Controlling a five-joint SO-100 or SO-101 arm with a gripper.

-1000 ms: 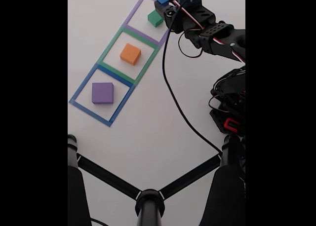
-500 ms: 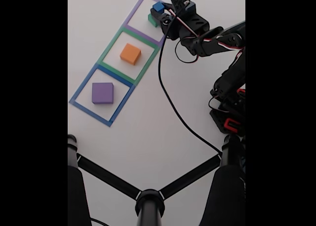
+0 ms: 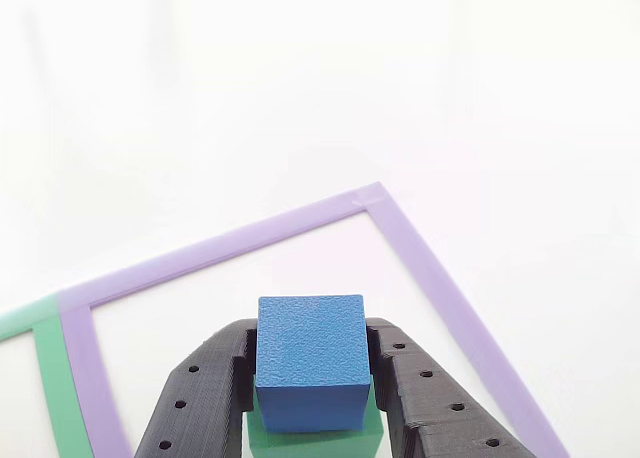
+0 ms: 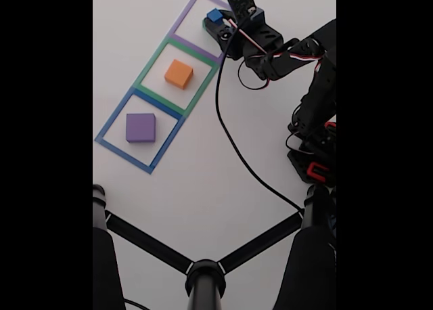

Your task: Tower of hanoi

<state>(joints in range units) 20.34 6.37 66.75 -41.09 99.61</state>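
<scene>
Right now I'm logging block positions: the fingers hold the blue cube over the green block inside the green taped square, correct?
Not the green square. In the other view the fingers hold the blue cube over the green block inside the purple taped square.

The small blue cube [image 3: 310, 363] sits squarely on top of the larger green block [image 3: 315, 440], at the bottom centre of the other view. In the fixed view the orange block [image 4: 178, 74] lies flat left of centre in the upper frame, with the purple block [image 4: 141, 128] apart, lower left of it.
</scene>
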